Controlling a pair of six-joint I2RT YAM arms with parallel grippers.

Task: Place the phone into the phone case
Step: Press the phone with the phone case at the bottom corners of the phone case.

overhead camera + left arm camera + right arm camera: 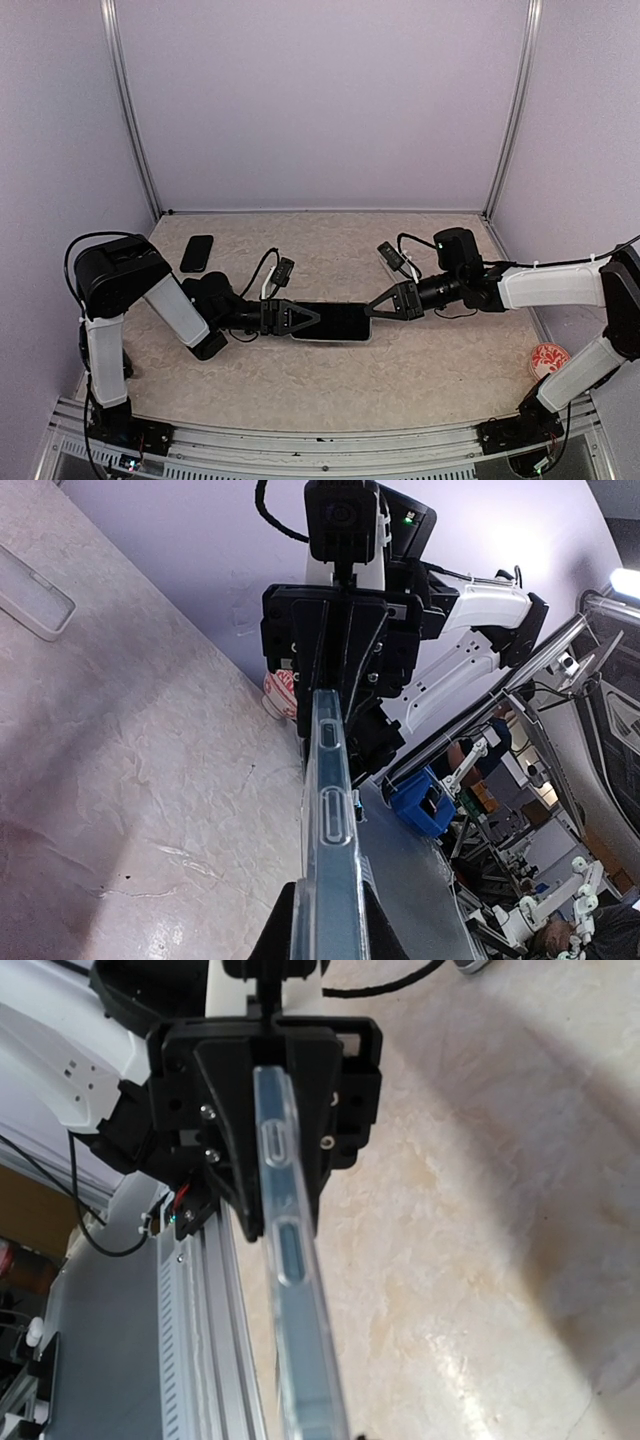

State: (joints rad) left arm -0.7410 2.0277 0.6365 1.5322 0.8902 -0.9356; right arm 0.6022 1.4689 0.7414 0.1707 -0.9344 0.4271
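Observation:
The transparent phone case (332,322) hangs just above the table centre, held between both grippers, and looks black from above. My left gripper (305,319) is shut on its left end and my right gripper (374,308) on its right end. In the left wrist view my fingers (272,942) clamp the clear case edge (330,820), which runs up to the right gripper's black body (340,640). In the right wrist view the same edge (290,1290) runs up to the left gripper (265,1080). A dark slab fills the shell, apparently the phone.
A second black phone (197,253) lies flat at the back left. A small red-and-white round object (548,358) sits by the right arm's base. The metal rail (300,440) runs along the table's near edge.

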